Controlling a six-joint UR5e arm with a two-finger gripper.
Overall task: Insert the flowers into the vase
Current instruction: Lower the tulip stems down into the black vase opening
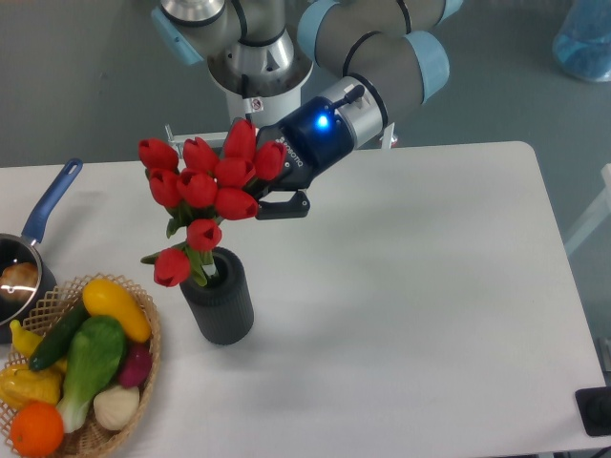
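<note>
- The surface is white and fills most of the frame; the arm reaches in from the top centre.
- The claw sits just right of the flower heads. One dark finger shows below the buds, but the rest is hidden behind them, so I cannot tell whether it is clenched on the bunch or let go.
- The flowers are at centre left: a wide head of red buds leaning left, with the stems running down into the mouth of the vase. The stem ends look to be inside the rim already, though how deep is hidden.
- The vase stands upright at lower left, just right of a basket of toy produce; a pan is at the left edge.
- Handling, as a judgement: the bunch looks light and top-heavy, wider than the vase mouth, with stems that probably bend and buds that would crush or slide. The firm place to hold is the gathered stems just under the heads, not the buds.
- The vase looks light enough to tip if the stems push sideways on its rim.
</note>
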